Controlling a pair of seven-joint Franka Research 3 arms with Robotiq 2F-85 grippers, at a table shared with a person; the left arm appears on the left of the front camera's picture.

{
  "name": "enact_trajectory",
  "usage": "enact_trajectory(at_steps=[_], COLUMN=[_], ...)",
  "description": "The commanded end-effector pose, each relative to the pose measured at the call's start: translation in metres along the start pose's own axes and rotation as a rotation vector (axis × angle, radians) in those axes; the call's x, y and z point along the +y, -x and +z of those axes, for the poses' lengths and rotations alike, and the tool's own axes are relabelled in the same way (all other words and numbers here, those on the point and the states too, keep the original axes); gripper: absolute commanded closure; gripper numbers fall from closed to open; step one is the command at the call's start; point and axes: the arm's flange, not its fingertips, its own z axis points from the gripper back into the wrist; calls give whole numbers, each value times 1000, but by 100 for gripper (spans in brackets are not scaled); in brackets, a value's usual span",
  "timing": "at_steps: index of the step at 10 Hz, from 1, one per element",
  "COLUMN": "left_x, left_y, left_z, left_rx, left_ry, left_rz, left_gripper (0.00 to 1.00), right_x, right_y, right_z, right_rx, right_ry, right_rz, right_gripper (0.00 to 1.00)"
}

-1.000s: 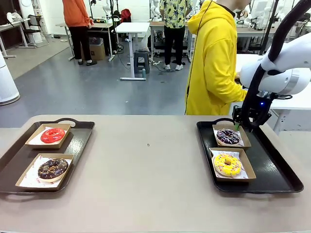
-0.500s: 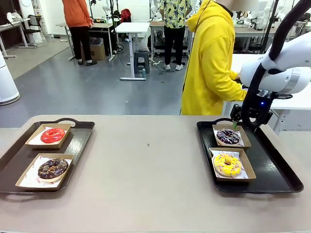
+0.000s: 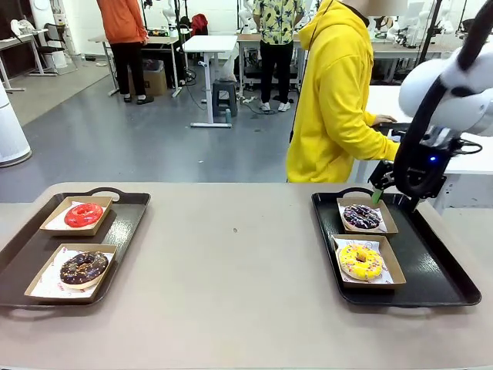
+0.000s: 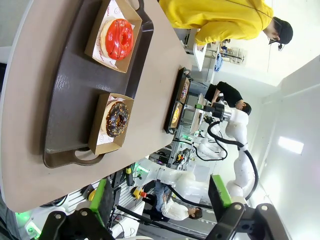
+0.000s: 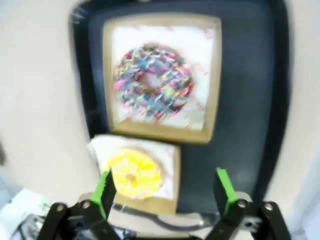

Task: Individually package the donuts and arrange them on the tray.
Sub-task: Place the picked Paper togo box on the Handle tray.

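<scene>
All four donuts are boxed: the purple-and-white donut (image 3: 362,216) and yellow donut (image 3: 360,261) are sat on the right tray (image 3: 445,266), the red donut (image 3: 83,214) and chocolate donut (image 3: 83,267) on the left tray (image 3: 123,223). The right end effector (image 3: 394,198) is held open and empty just above the purple one's box; the left end effector (image 4: 162,199) is also spread open over the surface (image 3: 231,270).

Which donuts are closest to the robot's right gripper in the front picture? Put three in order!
From the right gripper:
1. Purple-and-white donut, far box on the right tray, just below it.
2. Yellow donut, near box on the same tray.
3. Red donut, far box on the left tray, across the table.
</scene>
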Motion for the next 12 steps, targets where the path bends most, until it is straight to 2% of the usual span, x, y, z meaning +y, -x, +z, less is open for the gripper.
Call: enact_trajectory(at_steps=[1, 4, 7, 9, 12], left_x=[-1, -1, -1, -1, -1], left_y=[4, 4, 4, 4, 4], left_z=[0, 0, 0, 0, 0], left_rx=[-9, -9, -9, -9, -9], left_ry=[3, 3, 3, 3, 3], left_rz=[-4, -4, -4, -4, -4], left_gripper=[0, 0, 0, 0, 0], right_x=[-40, -128, -206, -241, -264], right_y=[55, 100, 113, 109, 96], right_z=[43, 94, 86, 58, 25], right_rx=[-46, -243, -271, -241, -196], right_ry=[-244, -590, -869, -936, -974], right_rz=[41, -13, -44, -26, -30], right_gripper=[0, 0, 0, 0, 0])
